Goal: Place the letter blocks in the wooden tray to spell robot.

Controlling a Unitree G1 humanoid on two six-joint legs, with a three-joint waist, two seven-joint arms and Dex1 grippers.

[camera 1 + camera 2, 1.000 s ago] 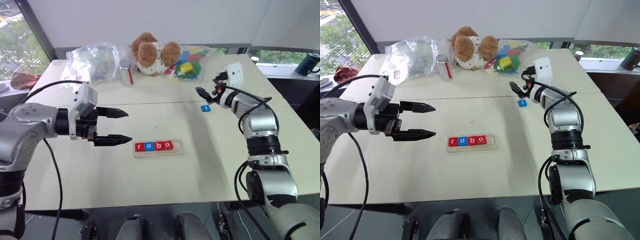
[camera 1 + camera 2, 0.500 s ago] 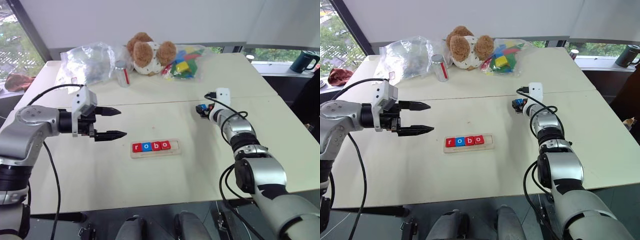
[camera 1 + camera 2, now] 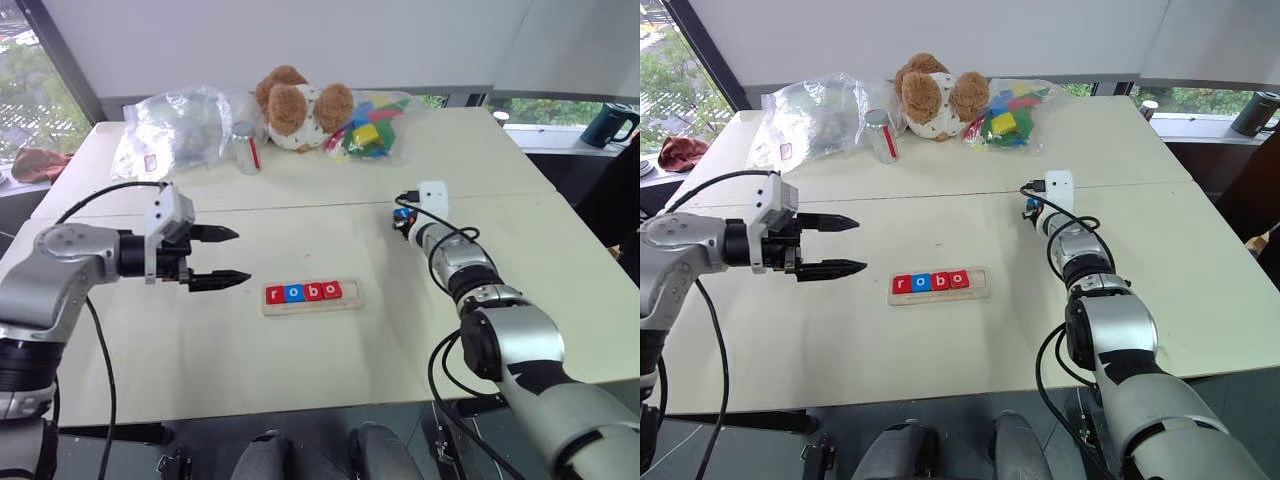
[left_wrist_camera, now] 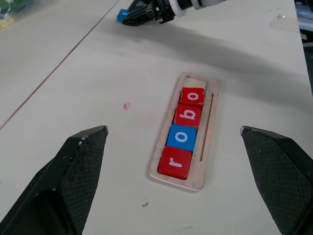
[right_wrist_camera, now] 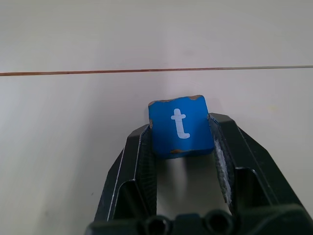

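The wooden tray (image 3: 312, 307) lies mid-table with red r (image 4: 174, 162), blue o (image 4: 181, 137), red b (image 4: 188, 115) and red o (image 4: 192, 96) in its slot; the end space past the last o is bare. A blue t block (image 5: 180, 125) rests on the table, right of and beyond the tray. My right gripper (image 3: 400, 218) is shut on it, one finger on each side. My left gripper (image 3: 240, 256) hovers open to the left of the tray, pointing at it, with nothing between its fingers.
At the table's far side sit a teddy bear (image 3: 300, 105), a clear bag of coloured toy blocks (image 3: 372, 128), another clear bag (image 3: 178, 125) and a small can (image 3: 245, 148). A seam (image 3: 300, 208) runs across the tabletop.
My right gripper came down onto the table and shut on the blue t block. My left gripper sank slightly and stayed open.
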